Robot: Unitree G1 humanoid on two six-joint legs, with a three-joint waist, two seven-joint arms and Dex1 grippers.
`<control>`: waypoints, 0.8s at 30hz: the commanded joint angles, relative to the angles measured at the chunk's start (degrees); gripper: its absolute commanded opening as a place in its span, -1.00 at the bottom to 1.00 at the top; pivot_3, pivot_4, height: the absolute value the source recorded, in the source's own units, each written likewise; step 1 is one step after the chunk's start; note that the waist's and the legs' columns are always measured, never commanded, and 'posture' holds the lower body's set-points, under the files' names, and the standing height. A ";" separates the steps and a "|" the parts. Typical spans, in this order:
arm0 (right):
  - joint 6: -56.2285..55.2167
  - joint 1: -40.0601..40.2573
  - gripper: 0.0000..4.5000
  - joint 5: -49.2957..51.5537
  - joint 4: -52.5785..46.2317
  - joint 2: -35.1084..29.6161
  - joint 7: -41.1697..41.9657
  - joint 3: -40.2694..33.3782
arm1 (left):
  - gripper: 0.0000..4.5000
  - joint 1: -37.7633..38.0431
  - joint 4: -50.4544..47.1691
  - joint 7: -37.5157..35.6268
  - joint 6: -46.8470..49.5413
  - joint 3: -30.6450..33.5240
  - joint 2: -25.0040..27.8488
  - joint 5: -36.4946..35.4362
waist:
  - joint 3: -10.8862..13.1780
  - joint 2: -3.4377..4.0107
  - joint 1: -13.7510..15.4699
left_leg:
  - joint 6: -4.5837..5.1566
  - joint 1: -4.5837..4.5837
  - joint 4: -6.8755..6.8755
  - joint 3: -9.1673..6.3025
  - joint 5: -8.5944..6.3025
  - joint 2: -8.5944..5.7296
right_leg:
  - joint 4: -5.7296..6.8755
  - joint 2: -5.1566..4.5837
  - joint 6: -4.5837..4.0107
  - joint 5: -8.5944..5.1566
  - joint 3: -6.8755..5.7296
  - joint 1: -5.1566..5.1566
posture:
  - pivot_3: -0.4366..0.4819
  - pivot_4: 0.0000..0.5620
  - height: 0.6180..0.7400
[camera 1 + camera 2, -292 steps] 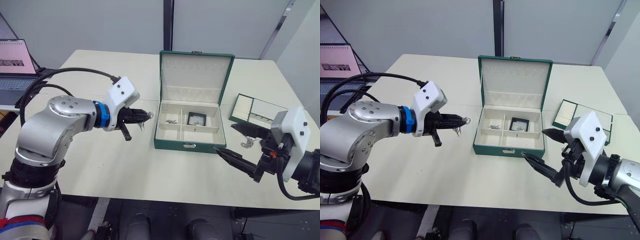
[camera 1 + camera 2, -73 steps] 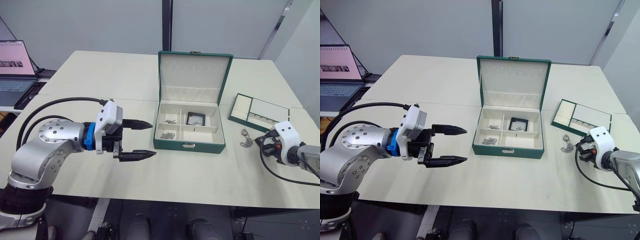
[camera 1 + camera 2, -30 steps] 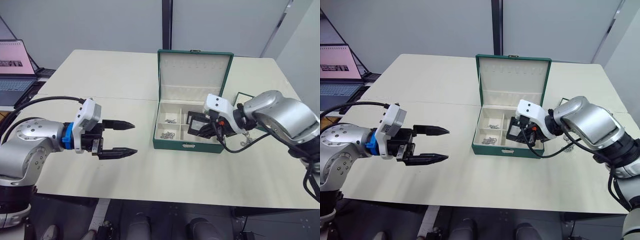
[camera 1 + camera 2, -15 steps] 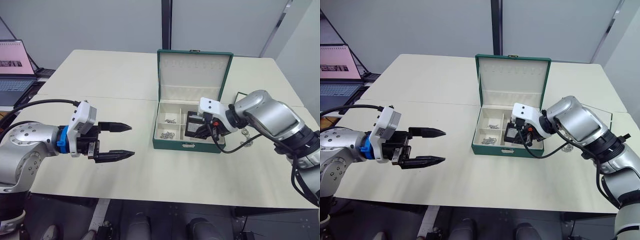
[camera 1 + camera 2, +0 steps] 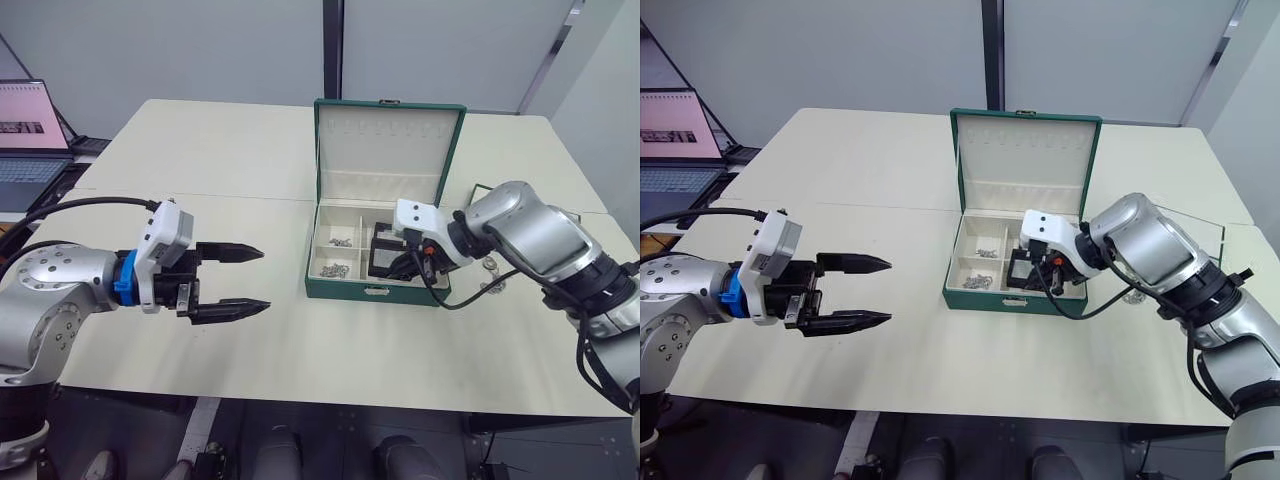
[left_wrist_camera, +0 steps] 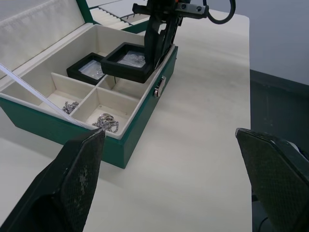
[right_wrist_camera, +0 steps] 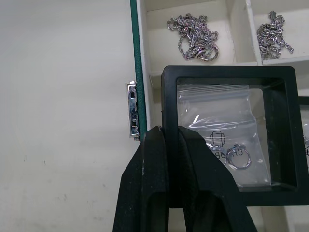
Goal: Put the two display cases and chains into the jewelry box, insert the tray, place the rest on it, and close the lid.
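Note:
The dark green jewelry box [image 5: 378,291] stands open mid-table with its lid [image 5: 390,140] upright. My right gripper [image 7: 171,137] is shut on the edge of one black-framed display case [image 7: 227,140] and holds it tilted just above the box's front right compartment. The other display case [image 6: 91,69] lies flat in the rear right compartment. Two chains [image 6: 107,122] [image 6: 71,106] rest in the left compartments. Left of the box, my left gripper [image 5: 262,278] hovers open and empty over the table. The tray [image 6: 113,10] sits to the right of the box, largely hidden by my right arm.
A laptop [image 5: 30,130] stands on a side surface at the far left. The cream table [image 5: 220,150] stretches bare between my left gripper and the box. My right arm crosses the table to the right of the box.
My right arm has swung in from the table's right side to over the box, display case in its grip, and edged slightly further left over the last second. My left gripper drew back a little.

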 commanded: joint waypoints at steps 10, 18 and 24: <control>-1.31 -0.76 -0.24 -1.53 1.00 0.98 0.70 -2.71 | 1.00 0.01 -2.38 0.44 0.88 2.60 0.91 -1.28 | 0.00 0.00 0.00 | 0.00 0.00 0.00 0.00 0.00 0.00 | 0.00 0.00 0.00 0.00 0.00 0.00 | -0.05 -0.47 1.00; -1.63 -2.06 0.78 -1.70 2.04 1.62 0.16 -4.78 | 1.00 -1.21 -1.46 0.10 0.62 1.78 0.93 -0.78 | 0.00 0.00 0.00 | 0.00 0.00 0.00 0.00 0.00 0.00 | 0.00 0.00 0.00 0.00 0.00 0.00 | -0.05 -0.47 1.00; 1.30 -2.27 0.98 -0.38 -0.29 1.58 -2.49 -9.23 | 1.00 -1.64 -0.99 1.04 1.92 0.57 1.51 0.53 | 0.00 0.00 0.01 | 0.00 0.00 -0.01 0.00 0.00 0.00 | 0.00 0.00 0.00 0.00 0.00 0.00 | -0.05 -0.47 1.00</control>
